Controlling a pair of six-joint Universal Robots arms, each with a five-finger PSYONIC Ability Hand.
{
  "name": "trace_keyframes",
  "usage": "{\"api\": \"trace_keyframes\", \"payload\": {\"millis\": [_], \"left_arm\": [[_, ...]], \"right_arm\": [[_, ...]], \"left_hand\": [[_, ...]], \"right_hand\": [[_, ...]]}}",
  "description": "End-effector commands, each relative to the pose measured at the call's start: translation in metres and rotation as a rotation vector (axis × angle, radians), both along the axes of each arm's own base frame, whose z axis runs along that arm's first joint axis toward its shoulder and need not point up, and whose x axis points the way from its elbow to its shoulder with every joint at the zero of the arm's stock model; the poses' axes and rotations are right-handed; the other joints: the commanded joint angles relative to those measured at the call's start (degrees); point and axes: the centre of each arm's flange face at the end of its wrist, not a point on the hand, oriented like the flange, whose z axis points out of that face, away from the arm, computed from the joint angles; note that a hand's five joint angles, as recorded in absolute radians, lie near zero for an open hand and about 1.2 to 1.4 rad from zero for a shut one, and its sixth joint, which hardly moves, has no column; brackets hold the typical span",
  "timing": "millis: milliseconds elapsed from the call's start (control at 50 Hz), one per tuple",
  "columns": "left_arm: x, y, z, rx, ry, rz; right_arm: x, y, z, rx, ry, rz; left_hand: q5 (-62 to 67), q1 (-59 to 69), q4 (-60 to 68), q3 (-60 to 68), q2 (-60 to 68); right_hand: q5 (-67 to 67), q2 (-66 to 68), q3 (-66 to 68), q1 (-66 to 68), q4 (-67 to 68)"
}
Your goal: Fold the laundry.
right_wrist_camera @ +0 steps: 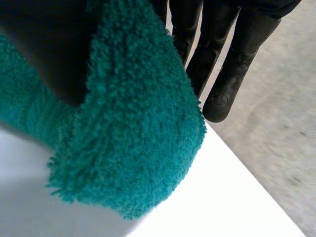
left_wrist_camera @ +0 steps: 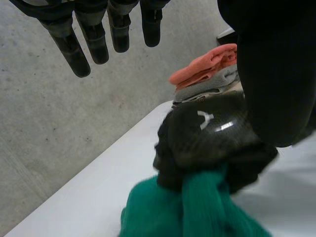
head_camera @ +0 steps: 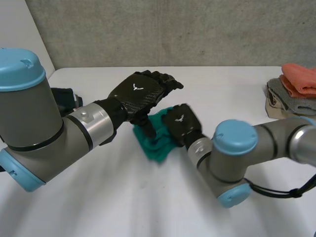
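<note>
A crumpled green towel lies mid-table. My right hand sits on its right side with fingers curled into the cloth. In the left wrist view the towel bunches out from under that hand. In the right wrist view a fold of the towel is pinched between the thumb and the fingers. My left hand hovers just above the towel's far left part, its straight fingers spread and holding nothing.
A stack of folded cloths, orange on grey, stands at the table's right edge and also appears beyond my right hand. Bare white table lies in front of the towel. A concrete wall rises behind the far edge.
</note>
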Motion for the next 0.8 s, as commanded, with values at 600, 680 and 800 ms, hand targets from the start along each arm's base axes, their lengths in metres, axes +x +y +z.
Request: {"api": "trace_keyframes", "payload": {"millis": [600,680,800], "left_arm": [[0.008,-0.004,0.016,-0.024,0.033,0.027],[0.008,0.000,0.016,-0.023,0.032,0.023],[0.008,0.003,0.014,-0.018,0.028,0.018]], "right_arm": [[-0.290,-0.257,0.180,-0.648,-0.451,-0.335],[-0.327,-0.277,0.131,-0.576,-0.423,-0.313],[-0.369,-0.282,0.038,-0.389,-0.375,-0.300]], "left_hand": [[-0.3,1.5,0.6,0.1,0.5],[-0.3,1.5,0.6,0.1,0.5],[-0.3,1.5,0.6,0.1,0.5]], "right_hand": [[16.5,12.6,13.7,23.7,11.9],[16.5,12.6,13.7,23.7,11.9],[16.5,12.6,13.7,23.7,11.9]]}}
